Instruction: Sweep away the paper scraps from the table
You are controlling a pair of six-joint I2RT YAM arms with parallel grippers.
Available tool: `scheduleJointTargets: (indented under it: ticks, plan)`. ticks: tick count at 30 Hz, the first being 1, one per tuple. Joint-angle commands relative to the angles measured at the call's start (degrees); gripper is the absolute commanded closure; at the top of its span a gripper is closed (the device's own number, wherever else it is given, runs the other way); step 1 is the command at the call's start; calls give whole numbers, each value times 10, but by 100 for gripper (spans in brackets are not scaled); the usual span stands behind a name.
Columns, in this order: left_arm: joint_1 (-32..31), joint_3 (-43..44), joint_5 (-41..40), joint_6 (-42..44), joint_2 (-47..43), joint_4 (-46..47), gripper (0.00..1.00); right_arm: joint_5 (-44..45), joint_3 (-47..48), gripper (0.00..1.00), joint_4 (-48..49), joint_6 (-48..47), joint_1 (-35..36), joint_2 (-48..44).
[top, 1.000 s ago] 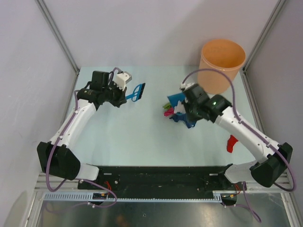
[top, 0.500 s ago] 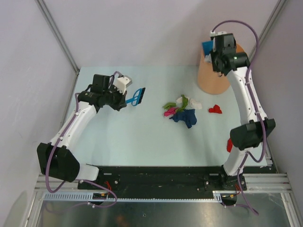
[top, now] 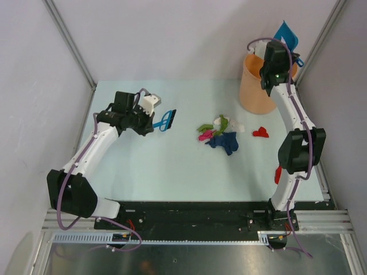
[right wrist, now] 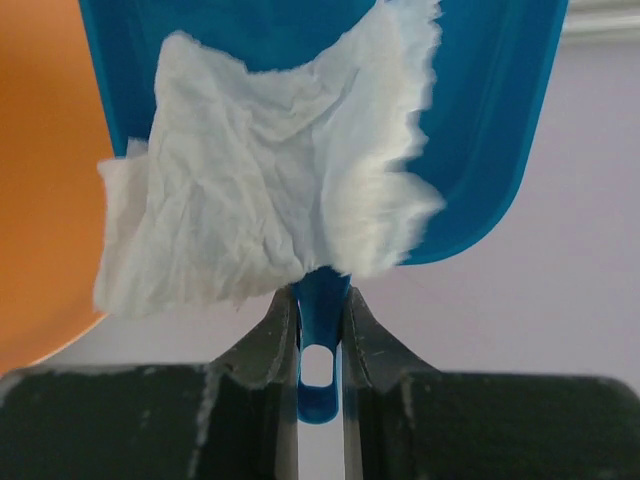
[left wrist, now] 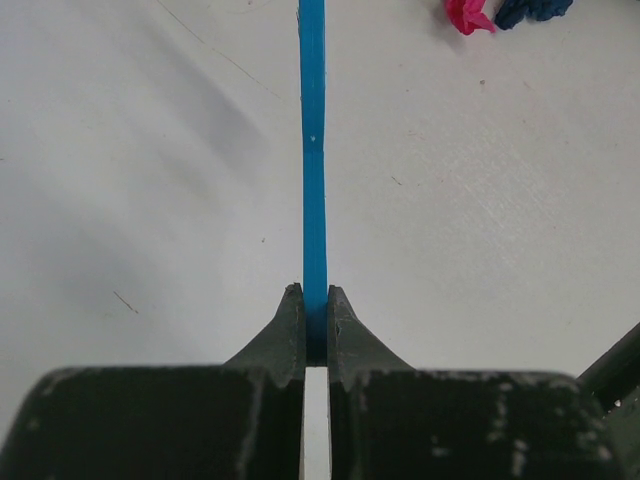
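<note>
Holding a blue dustpan (top: 285, 34) high above an orange bucket (top: 258, 89) at the far right corner of the worktop (top: 160, 166), my right jaws are pinched on the pan's handle. From my right wrist, a crumpled white paper sheet (right wrist: 260, 190) lies in the pan's scoop, its lower edge reaching down to the jaws. The bucket's orange wall fills the left edge of that view.

My left jaws are pressed tight on the thin handle of a blue brush (top: 165, 120). It is held out toward the middle, over the far left part of the worktop. I cannot tell whether its bristles touch the surface.

Other paper scraps (top: 215, 129) lie on the worktop right of centre: green, white and pink wads bunched together. A dark blue wad (top: 226, 141) sits against their near side. A red scrap (top: 261, 132) lies apart to the right, near the bucket's base. From my left wrist, the pink and dark blue wads show well ahead of the brush.
</note>
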Motion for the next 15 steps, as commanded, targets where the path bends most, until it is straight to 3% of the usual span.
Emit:
scheduleJointTargets:
  ticks: [1,4,7,13,15]
  plan:
    - [0,1,18,9,5,9,100,2,-148,100,300,-365,-17,-42]
    - [-1,3,19,11,5,9,100,-79,-224,100,390,-423,-27,-71]
    - [-1,7,20,11,7,8,100,-87,-238,100,474,-478,-39,-59]
    - [-6,8,16,11,9,8,100,-95,-235,100,498,-477,-42,-59]
    - [-8,8,14,12,8,8,100,-81,-222,100,491,-427,-42,-59]
